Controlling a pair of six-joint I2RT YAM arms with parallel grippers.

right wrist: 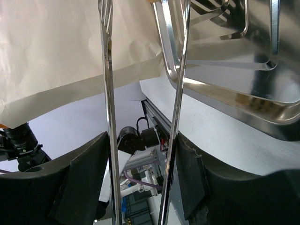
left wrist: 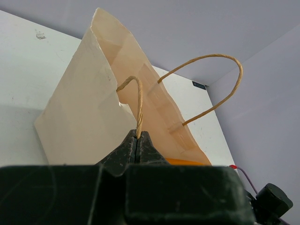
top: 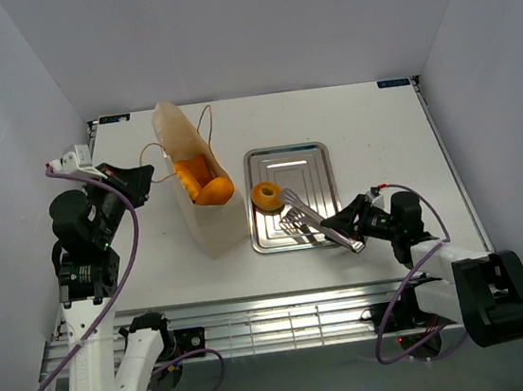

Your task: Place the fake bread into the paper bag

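Top external: paper bag (top: 210, 228) stands left of centre, mouth open towards the camera and leaning towards upper left. Golden-orange fake bread (top: 205, 185) is already inside near the mouth. At least two pieces, can't tell which ones.

The ring doughnut (top: 266, 196) is not in the bag. It sits on the left part of the silver tray (top: 320, 164), at frame centre. The bag's right wall runs just beside the tray's left rim, between the doughnut and the bag mouth.

Left gripper (top: 145, 176) is at the bag's left side. Left wrist view: left gripper (left wrist: 138, 140) jaws are fully closed, pinching the near string handle (left wrist: 138, 101). The far handle loop (left wrist: 220, 79) stands free. A sliver of orange shows at the bag's bottom right.

Right gripper (top: 349, 228) is at the tray's lower right corner, holding the metal tongs (top: 315, 227). The tong tips hover above the tray floor just below-right of the doughnut, with a small gap. Right wrist view: right gripper (right wrist: 140, 159) fingers (right wrist: 89, 173) clamp the outsides of the two tong arms (right wrist: 108, 93), which stay spread apart. Tray rim is at upper right, bag paper fills upper left.

White table (top: 378, 133) to the right of the tray.
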